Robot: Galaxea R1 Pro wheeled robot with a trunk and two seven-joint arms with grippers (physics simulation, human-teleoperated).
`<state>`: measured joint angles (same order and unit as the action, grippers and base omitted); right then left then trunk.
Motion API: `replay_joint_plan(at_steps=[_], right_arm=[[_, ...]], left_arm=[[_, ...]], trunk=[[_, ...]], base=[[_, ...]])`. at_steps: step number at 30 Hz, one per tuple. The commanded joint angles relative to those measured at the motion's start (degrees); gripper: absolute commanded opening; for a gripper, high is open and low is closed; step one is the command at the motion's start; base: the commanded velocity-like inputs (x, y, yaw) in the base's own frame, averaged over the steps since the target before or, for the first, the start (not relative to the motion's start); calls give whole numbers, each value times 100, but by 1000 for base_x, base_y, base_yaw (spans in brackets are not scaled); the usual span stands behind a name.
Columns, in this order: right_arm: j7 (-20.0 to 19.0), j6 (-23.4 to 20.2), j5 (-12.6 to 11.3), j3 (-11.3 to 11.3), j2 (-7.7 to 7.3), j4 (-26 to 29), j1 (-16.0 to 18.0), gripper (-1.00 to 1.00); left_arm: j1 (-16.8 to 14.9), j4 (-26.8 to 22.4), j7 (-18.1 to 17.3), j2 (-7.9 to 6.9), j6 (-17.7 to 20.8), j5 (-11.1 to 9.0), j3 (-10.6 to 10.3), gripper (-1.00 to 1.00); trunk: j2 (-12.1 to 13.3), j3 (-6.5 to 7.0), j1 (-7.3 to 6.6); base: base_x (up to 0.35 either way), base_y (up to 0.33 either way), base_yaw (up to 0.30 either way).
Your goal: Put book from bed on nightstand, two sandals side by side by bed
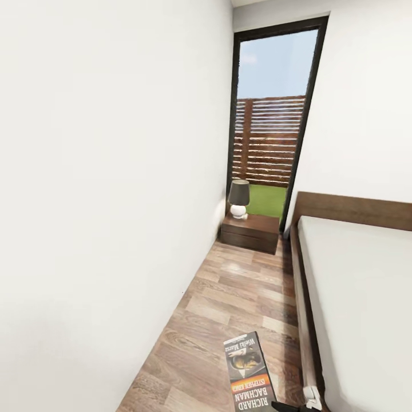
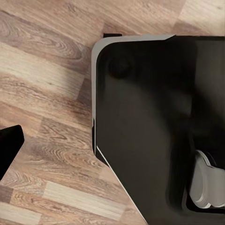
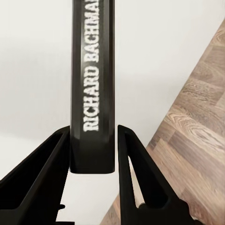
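Note:
The book [image 1: 249,372], dark with an orange band and "RICHARD BACHMAN" lettering, hangs above the wood floor beside the bed [image 1: 355,297]. My right gripper [image 3: 92,154] is shut on the book [image 3: 92,93], its spine clamped between the two black fingers [image 3: 42,183]. A dark bit of that gripper [image 1: 286,407] pokes in under the book at the picture's lower edge. Far down the aisle stands the nightstand [image 1: 252,232], against the window. One black fingertip [image 2: 9,145] of my left gripper shows over the floor. The two sandals are out of view.
A grey-shaded lamp [image 1: 238,198] takes up the nightstand's left part. A white wall [image 1: 103,200] runs along the left and the bed frame [image 1: 300,286] along the right, leaving a narrow floor aisle [image 1: 240,297]. My dark base [image 2: 154,122] is close under the left arm.

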<state>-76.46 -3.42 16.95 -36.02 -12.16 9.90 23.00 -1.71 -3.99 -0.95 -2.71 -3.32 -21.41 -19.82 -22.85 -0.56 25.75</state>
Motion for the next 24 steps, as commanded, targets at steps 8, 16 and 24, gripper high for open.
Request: replay_joint_plan(at_steps=[8, 16, 24], right_arm=[[-5, -43, 53, -39, 11, 4, 3, -100], [5, -44, 54, -37, 12, 4, 3, -100], [24, -48, 61, -31, 17, 4, 5, -100]], left_arm=[[1, 3, -10, -2, -19, -56, -48, 100], [0, 3, -10, -2, -20, -56, -48, 100], [-2, 3, -10, -2, -20, -56, -48, 100]], trunk=[[-7, -59, 4], [-7, -130, 4], [-7, -204, 4]], base=[[48, 22, 0], [7, 3, 0], [1, 1, 0]])
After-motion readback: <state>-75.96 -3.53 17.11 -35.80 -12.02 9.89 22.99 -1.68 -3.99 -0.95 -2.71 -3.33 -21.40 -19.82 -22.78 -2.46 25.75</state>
